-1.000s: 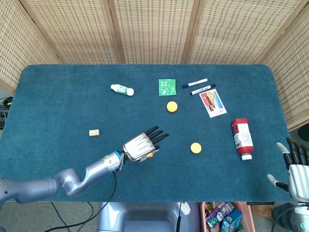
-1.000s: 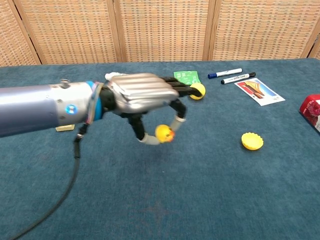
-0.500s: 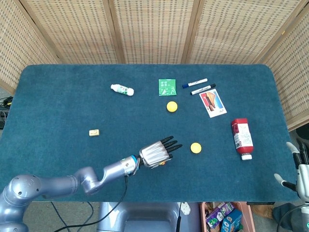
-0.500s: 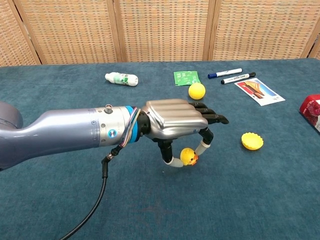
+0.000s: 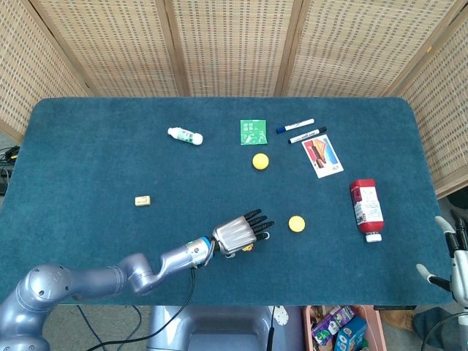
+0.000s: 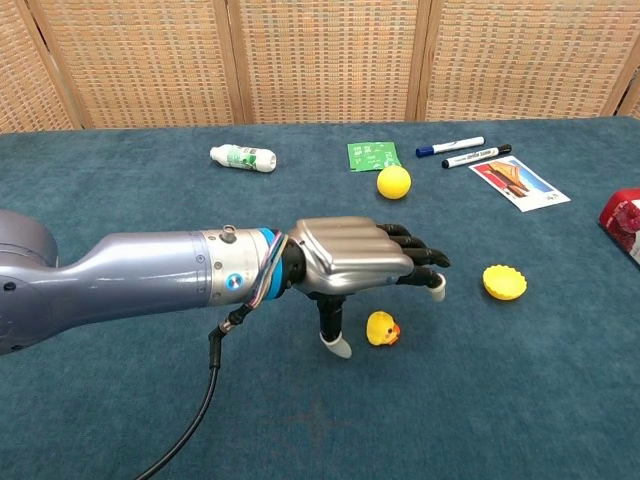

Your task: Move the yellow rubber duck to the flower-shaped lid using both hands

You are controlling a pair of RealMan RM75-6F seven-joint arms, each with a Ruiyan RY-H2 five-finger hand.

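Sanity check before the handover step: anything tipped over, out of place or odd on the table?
The red bottle and the small white bottle both lie on their sides. The yellow rubber duck sits on the cloth beside the left hand, unheld, short of the flower-shaped lid. No spills visible.

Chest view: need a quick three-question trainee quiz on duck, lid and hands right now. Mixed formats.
1. True or false: the left hand grips the yellow rubber duck.
2. The duck rests on: A) the flower-shaped lid B) the table C) the card
3. Fill in: the right hand shows only in the ___ view.

Key: 1 false; 2 B; 3 head.
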